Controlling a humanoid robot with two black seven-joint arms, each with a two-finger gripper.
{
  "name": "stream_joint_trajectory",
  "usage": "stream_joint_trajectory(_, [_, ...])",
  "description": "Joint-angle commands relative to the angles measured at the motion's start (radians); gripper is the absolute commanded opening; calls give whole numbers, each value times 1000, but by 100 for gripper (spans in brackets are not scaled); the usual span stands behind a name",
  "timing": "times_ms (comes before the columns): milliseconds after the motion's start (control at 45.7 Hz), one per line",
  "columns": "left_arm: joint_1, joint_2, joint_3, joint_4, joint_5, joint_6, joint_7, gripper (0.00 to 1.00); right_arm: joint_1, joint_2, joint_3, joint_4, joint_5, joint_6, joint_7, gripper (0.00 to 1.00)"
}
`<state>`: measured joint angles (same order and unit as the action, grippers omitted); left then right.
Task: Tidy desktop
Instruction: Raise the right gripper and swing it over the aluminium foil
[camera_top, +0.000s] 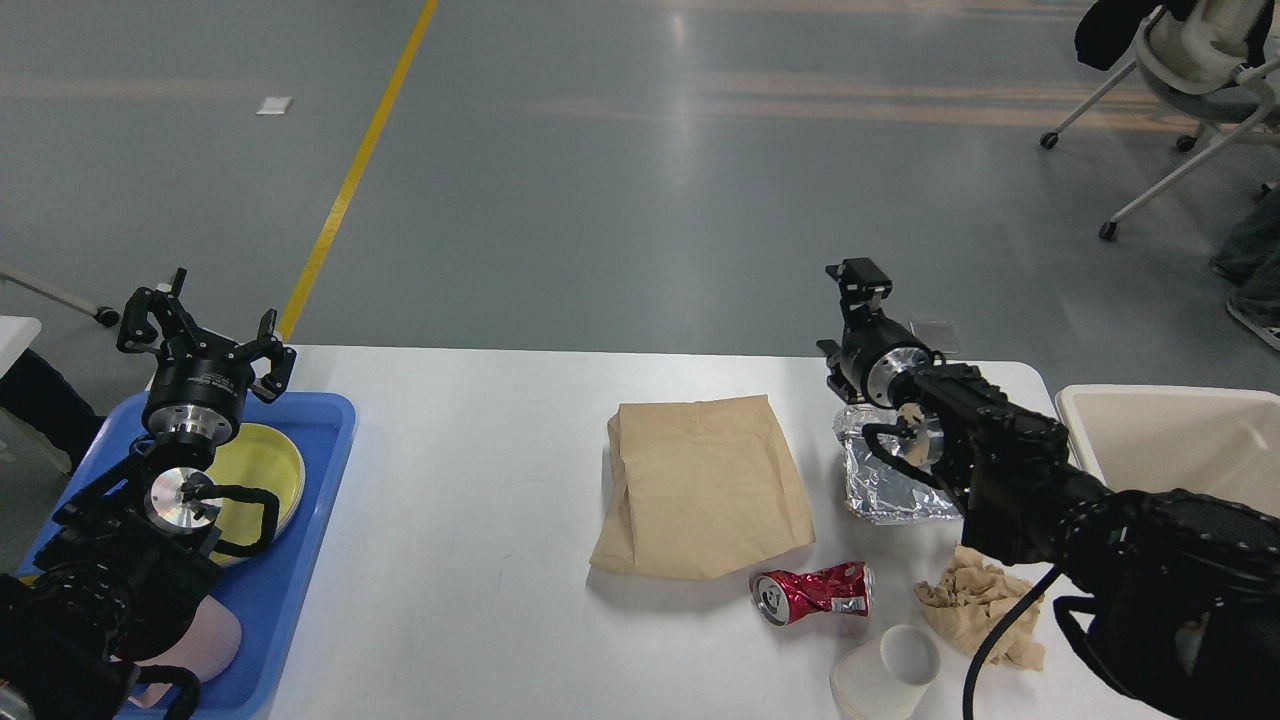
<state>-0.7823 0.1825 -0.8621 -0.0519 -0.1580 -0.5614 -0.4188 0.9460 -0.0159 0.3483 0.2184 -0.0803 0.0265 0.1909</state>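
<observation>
The white desktop (480, 480) carries a brown paper bag (700, 485), a crumpled foil tray (885, 480), a crushed red can (815, 592), a white paper cup (885, 675) standing on end and a crumpled brown napkin (985, 605). My left gripper (205, 330) is open and empty, raised above the far end of the blue tray (310, 520). My right gripper (858, 285) is raised over the table's far edge behind the foil tray; it is seen from the side and its fingers are spread wide open.
The blue tray at the left holds a yellow plate (265, 470) and a pinkish item (205, 645). A cream-coloured bin (1170, 440) stands at the table's right end. Office chairs (1190, 70) stand on the grey floor at the far right.
</observation>
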Motion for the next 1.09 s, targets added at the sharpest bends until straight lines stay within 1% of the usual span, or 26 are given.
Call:
stream_joint_trajectory(0, [0, 0, 0, 0, 0, 0, 0, 96, 11, -29, 50, -1, -1, 0, 1, 100])
stream_joint_trajectory(328, [0, 0, 0, 1, 0, 0, 0, 96, 23, -39, 47, -1, -1, 3, 9, 100])
stream_joint_trajectory(1071, [0, 0, 0, 0, 0, 0, 0, 96, -3, -38, 49, -2, -1, 4, 9, 100])
